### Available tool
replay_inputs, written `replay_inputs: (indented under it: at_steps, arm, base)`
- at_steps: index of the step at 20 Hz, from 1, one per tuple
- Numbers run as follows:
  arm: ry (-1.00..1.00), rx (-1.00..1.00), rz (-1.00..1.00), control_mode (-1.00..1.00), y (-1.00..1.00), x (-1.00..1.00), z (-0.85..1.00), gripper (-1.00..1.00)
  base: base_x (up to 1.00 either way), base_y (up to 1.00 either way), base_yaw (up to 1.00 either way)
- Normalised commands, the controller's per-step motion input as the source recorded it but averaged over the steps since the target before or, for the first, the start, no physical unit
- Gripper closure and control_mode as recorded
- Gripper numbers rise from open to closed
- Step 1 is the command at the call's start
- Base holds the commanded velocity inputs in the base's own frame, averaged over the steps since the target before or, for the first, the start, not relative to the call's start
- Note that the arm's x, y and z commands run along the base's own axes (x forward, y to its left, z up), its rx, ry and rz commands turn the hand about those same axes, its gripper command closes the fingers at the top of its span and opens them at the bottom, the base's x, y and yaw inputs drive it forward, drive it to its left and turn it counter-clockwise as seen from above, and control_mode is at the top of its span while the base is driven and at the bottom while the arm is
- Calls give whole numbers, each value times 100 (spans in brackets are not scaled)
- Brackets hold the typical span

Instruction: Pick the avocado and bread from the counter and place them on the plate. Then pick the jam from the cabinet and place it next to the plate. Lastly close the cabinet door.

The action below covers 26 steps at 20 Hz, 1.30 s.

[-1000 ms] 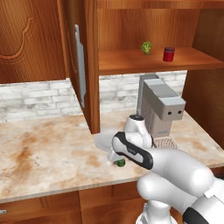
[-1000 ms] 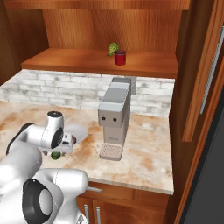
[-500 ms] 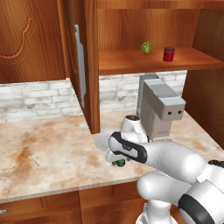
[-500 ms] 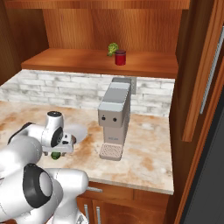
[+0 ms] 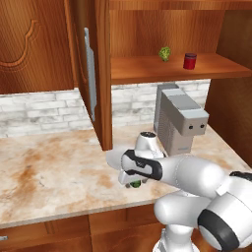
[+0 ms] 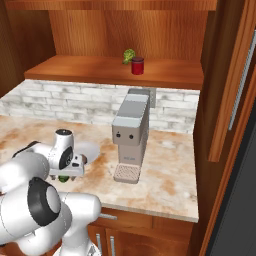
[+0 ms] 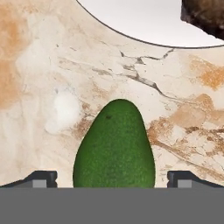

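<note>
The dark green avocado (image 7: 114, 146) lies on the marble counter (image 7: 52, 74), and my gripper (image 7: 113, 179) is open right over it, one fingertip (image 7: 41, 178) on each side with room to spare. From the base, the avocado (image 5: 134, 185) (image 6: 64, 178) peeks out under the gripper (image 5: 134, 181) (image 6: 65, 174). The white plate (image 7: 144, 19) (image 5: 114, 158) (image 6: 94, 148) lies just beyond. The brown bread (image 7: 205, 15) (image 6: 85, 159) sits by the plate's rim. The red jam (image 5: 189, 61) (image 6: 137, 65) stands on the cabinet shelf (image 5: 147, 71). The cabinet door (image 5: 91, 74) stands open.
A grey coffee machine (image 5: 179, 120) (image 6: 129, 135) stands on the counter right of the plate. A yellow-green leafy item (image 5: 164, 53) (image 6: 129, 55) sits beside the jam. A brick backsplash (image 5: 39, 113) closes the back. The counter's front edge (image 5: 74, 209) runs close below the avocado.
The hand has sunk and shifted slightly left over the avocado. The jaws stay wide open and the avocado has not moved.
</note>
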Motion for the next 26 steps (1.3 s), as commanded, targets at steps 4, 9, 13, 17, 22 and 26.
replay_inputs:
  at_steps: [4,9,13,17,22,26]
  arm:
    - [3,0,0,-100,2,3,-12,100]
    - [0,0,0,-100,0,0,-1,100]
    - [0,0,0,-100,0,0,0,100]
    - [0,0,0,-100,0,0,5,100]
    - [0,0,-1,-100,0,0,24,100]
    - [0,0,-4,-100,0,0,34,100]
  base:
    - [0,0,0]
    - [0,0,0]
    - [0,0,0]
    - [0,0,0]
    - [0,0,0]
    - [0,0,0]
